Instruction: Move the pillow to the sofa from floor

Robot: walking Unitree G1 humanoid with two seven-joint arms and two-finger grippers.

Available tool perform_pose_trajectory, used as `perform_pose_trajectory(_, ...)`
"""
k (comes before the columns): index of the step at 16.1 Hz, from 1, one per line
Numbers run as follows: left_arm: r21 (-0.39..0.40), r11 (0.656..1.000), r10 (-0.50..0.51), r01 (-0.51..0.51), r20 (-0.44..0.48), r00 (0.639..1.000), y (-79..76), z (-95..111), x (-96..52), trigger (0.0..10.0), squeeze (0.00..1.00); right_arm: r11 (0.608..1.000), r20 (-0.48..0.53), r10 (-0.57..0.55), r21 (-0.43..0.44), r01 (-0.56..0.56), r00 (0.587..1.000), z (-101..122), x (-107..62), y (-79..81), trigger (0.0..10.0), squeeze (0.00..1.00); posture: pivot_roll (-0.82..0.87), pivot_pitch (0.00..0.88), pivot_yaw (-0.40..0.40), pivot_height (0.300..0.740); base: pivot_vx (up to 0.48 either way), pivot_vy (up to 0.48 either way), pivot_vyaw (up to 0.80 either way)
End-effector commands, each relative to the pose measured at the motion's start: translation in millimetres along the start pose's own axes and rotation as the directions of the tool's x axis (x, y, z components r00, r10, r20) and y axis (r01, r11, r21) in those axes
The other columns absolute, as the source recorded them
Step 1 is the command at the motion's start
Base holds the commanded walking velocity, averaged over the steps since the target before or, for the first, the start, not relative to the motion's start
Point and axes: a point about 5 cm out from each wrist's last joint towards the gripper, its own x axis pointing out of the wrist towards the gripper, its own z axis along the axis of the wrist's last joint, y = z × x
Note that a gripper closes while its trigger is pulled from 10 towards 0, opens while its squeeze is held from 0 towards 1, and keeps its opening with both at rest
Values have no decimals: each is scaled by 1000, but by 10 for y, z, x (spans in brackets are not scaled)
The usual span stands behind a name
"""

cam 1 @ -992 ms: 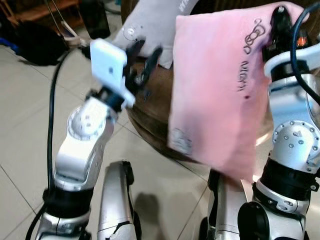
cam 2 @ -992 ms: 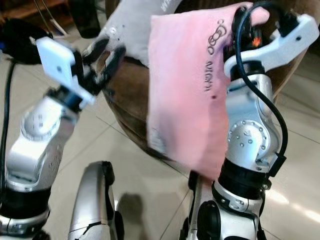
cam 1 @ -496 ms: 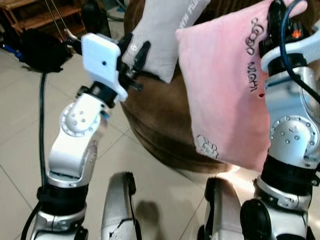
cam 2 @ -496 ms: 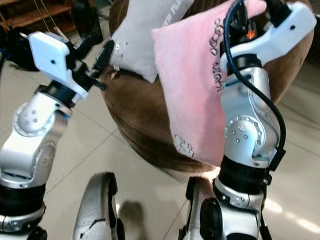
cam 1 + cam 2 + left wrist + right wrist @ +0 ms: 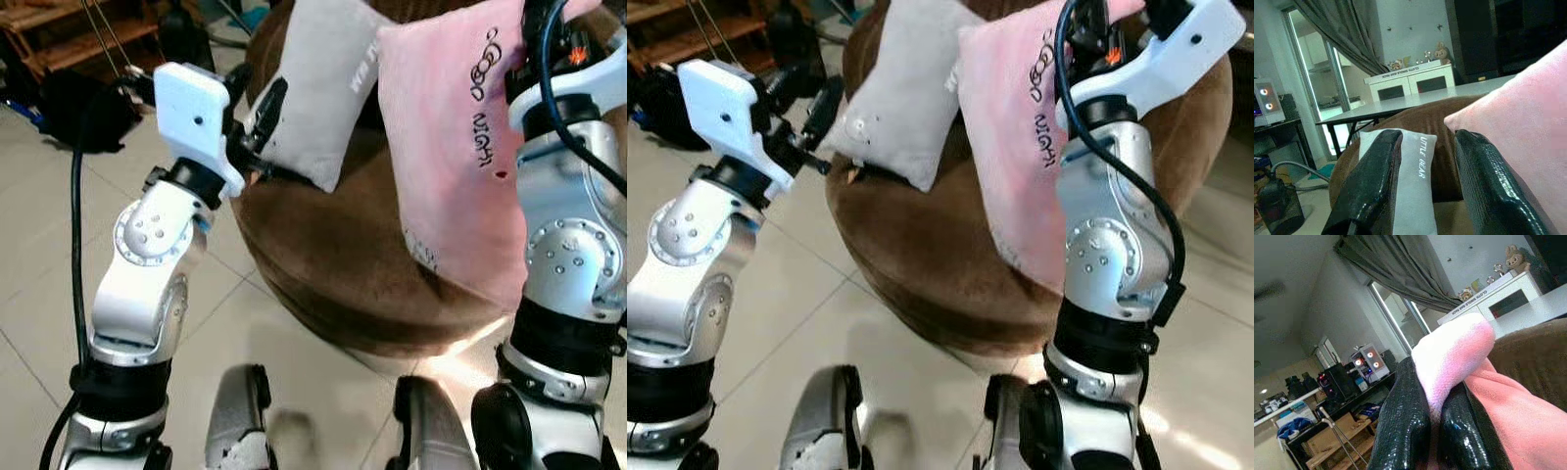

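Observation:
A pink pillow (image 5: 451, 147) with dark stitched lettering hangs upright from its top corner, where my right gripper (image 5: 1432, 382) is shut on it. The pillow hangs over the round brown sofa (image 5: 343, 264), and its lower edge reaches down to the seat's front right. My left gripper (image 5: 253, 108) is raised at the sofa's left rim. It stands open with nothing between its fingers (image 5: 1371, 186) and points at a grey pillow (image 5: 318, 88).
The grey pillow leans on the sofa seat beside the pink one. A black bag (image 5: 83, 108) and a wooden shelf (image 5: 59, 24) stand on the tiled floor at the back left. A black cable (image 5: 76, 245) runs along my left arm.
The pink pillow has swung from in front of the sofa to over its seat, carried by my right gripper. The view has come closer to the sofa. My left arm rose.

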Motion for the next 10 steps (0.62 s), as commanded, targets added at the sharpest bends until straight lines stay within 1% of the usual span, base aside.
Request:
perform_pose_trajectory(1, 6, 1000, 6, -5, -24, 1000, -3, -38, -16, 10000, 0, 999, 18, 48, -3, -48, 999, 36, 26, 119, 10000, 0, -17, 0, 38, 658, 0, 0, 0)
perform_pose_trajectory(3, 13, 1000, 10, -10, -34, 999, -1, -64, -37, 10000, 0, 999, -9, 42, -9, -42, 999, -32, -6, 91, 10000, 0, -15, 0, 34, 683, 0, 0, 0)
perform_pose_trajectory(5, 17, 1000, 10, -9, -41, 999, -6, -84, -54, 10000, 0, 999, -42, 35, -29, -36, 998, -120, -52, 43, 10000, 0, -15, 0, 34, 698, 0, 0, 0)
perform_pose_trajectory(8, 22, 1000, 12, -11, -59, 998, -39, -132, -84, 10000, 0, 999, -104, -15, -40, 11, 994, -315, -167, -107, 10000, 0, -14, 0, 37, 733, 0, 0, 0)
perform_pose_trajectory(10, 28, 999, 25, -23, -81, 996, -35, -178, -108, 10000, 0, 999, -140, -43, -40, 38, 989, -434, -233, -175, 10000, 0, -15, 0, 38, 740, 0, 0, 0)
